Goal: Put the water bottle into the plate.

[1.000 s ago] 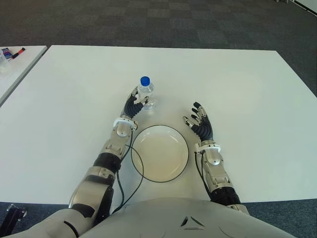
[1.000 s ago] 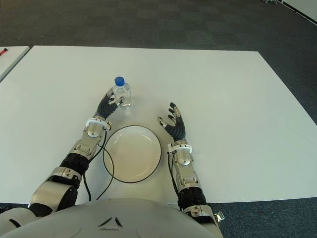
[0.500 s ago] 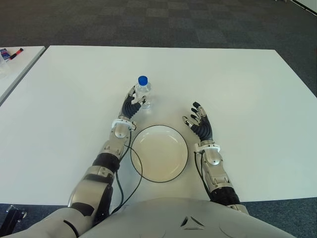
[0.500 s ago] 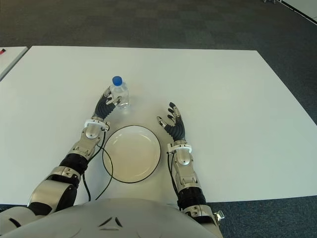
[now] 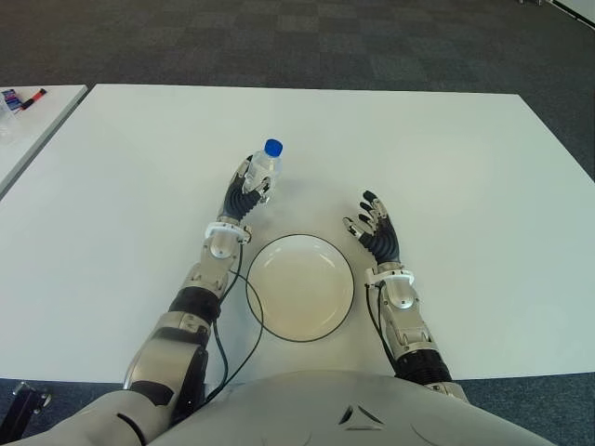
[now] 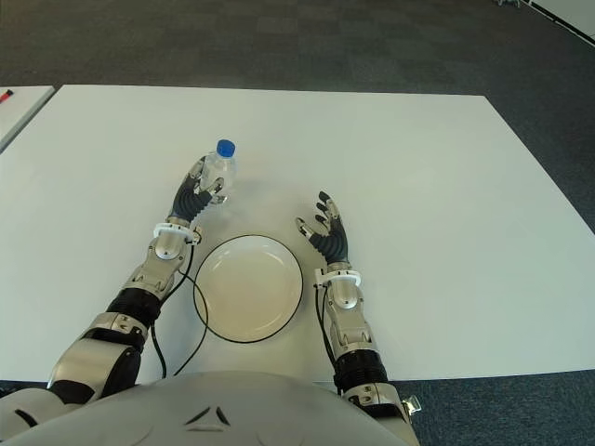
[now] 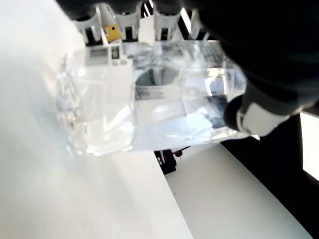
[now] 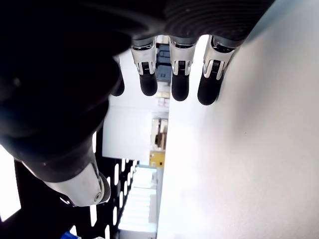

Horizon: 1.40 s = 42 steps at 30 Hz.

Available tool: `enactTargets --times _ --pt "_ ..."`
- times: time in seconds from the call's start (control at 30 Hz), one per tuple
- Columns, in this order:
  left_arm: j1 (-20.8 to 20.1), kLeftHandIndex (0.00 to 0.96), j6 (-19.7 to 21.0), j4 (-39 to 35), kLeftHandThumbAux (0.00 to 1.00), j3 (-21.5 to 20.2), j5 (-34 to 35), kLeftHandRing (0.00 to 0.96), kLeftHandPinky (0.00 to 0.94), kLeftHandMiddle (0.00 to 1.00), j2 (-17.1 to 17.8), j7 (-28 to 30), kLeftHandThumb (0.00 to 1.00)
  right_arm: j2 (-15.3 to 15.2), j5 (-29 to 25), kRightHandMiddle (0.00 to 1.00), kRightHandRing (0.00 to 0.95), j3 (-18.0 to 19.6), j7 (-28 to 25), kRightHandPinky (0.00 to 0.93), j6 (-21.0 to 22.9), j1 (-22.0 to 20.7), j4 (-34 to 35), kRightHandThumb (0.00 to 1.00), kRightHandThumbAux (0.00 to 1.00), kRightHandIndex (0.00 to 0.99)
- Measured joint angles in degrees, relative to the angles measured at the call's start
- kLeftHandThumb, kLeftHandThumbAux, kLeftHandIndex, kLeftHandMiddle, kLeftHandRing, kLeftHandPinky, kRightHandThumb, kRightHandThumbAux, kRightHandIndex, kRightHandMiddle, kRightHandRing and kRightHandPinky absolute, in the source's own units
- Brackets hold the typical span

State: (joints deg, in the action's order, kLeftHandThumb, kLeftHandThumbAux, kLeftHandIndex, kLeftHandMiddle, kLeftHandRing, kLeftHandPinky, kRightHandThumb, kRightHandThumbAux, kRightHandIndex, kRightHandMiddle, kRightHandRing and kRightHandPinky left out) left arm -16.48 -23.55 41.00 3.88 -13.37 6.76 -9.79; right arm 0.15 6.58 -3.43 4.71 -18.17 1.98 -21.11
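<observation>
The left robot hand [image 5: 244, 190] is closed around the water bottle [image 5: 263, 173], fingers wrapped across the clear body below the blue cap [image 5: 273, 147]. The left wrist view confirms the grip: the fingers [image 7: 130, 20] press on one side of the bottle and the thumb on the other.

Compared with a second ago, the bottle has shifted. It then stood upright on the white surface [image 5: 446, 149] with the hand at its side; it now leans, cap tipped away from the robot, and sits slightly farther out and toward the robot's left. Its base appears to have left the surface, though neither eye view shows the gap plainly, so this is a probable reading only. The forearm has moved with it.

The assessment is that the grasp is complete and the lift has begun. The plate [image 5: 299, 287] lies empty, nearer the robot's body than the bottle, between the two forearms and well apart from the bottle. The carry toward it is not yet under way; the bottle will have to come back toward the robot and down onto the plate.

The right robot hand [image 5: 375, 229] shows just beside the plate's right rim, fingers spread and holding nothing; its position is unchanged over the same interval. The right wrist view shows its fingers [image 8: 178, 74] extended with nothing between them.

One risk noted: the bottle's tilt in the grasp may make an upright release harder.
</observation>
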Motion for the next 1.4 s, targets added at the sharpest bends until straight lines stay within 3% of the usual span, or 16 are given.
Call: enactTargets --times 1.4 --pt "-0.03 0.000 0.97 -4.00 0.477 -0.25 -0.11 0.000 0.033 0.000 0.38 0.33 0.579 -0.02 0.00 0.090 0.092 0.01 -0.01 0.127 0.00 -0.23 -0.32 0.267 0.781 0.076"
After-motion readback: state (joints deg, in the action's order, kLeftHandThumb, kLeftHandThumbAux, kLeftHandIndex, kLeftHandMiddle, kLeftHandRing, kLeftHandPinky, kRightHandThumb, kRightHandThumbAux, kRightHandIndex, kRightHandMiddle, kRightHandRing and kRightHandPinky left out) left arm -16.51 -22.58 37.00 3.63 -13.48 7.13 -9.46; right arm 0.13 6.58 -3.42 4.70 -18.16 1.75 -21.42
